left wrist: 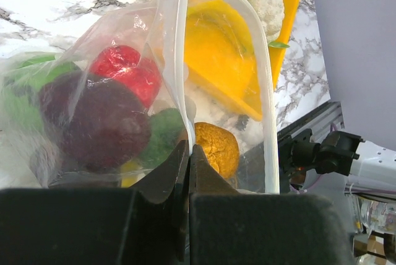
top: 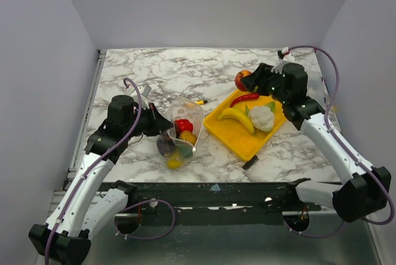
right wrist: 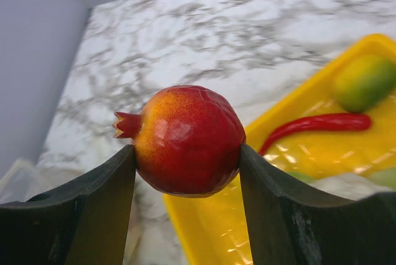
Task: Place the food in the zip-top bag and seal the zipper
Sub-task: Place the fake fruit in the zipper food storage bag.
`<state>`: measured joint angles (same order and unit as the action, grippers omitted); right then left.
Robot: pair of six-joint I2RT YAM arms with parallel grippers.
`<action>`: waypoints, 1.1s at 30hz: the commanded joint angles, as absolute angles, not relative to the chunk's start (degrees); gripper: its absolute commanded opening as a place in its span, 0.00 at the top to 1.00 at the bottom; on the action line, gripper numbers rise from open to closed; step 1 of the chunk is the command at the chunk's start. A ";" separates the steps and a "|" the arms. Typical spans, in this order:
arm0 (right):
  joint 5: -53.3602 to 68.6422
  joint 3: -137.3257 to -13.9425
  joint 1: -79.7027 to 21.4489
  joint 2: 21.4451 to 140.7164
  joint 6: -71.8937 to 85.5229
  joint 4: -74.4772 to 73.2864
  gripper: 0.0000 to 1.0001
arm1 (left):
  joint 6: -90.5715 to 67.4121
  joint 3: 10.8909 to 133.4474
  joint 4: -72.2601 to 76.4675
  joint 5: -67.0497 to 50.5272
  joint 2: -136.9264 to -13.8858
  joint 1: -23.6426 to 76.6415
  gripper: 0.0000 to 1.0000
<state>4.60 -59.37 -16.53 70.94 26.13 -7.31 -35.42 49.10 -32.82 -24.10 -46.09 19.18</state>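
Observation:
The clear zip-top bag point(top: 181, 134) lies open on the marble table, left of the yellow tray point(top: 238, 134). It holds a red fruit point(top: 184, 125), a dark purple piece point(top: 165, 146) and yellow-green fruits. My left gripper point(top: 167, 124) is shut on the bag's mouth edge point(left wrist: 180, 98), where the zipper strip runs. My right gripper point(top: 249, 82) is shut on a red-orange pomegranate point(right wrist: 187, 139), held above the tray's far left corner. A banana point(top: 237, 118), a red chili point(top: 245, 98) and a cauliflower point(top: 262, 117) lie in the tray.
A small yellow stick with a dark tip point(top: 199, 101) lies behind the bag. A small dark block point(top: 250, 163) lies in front of the tray. A green-yellow fruit point(right wrist: 364, 81) shows in the tray in the right wrist view. Walls close in the table on three sides.

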 commanded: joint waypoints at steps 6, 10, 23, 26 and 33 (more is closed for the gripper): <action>11.65 -63.83 -38.20 67.20 29.93 -5.96 1.00 | -35.88 51.16 -33.52 -24.26 -46.10 18.90 1.00; 7.13 -66.09 -46.03 69.95 28.94 -6.14 0.99 | -36.03 51.17 -33.78 -24.17 -45.61 18.90 1.00; -8.22 -74.82 -55.81 81.92 25.42 -13.43 0.71 | -36.21 50.82 -33.86 -24.15 -44.63 18.90 1.00; -8.35 -77.34 -56.19 84.03 25.15 -15.22 0.48 | -36.13 50.87 -33.95 -24.13 -44.59 18.92 1.00; -9.57 -78.80 -56.52 83.16 26.11 -19.56 0.15 | -36.21 50.67 -34.24 -23.54 -44.22 18.90 1.00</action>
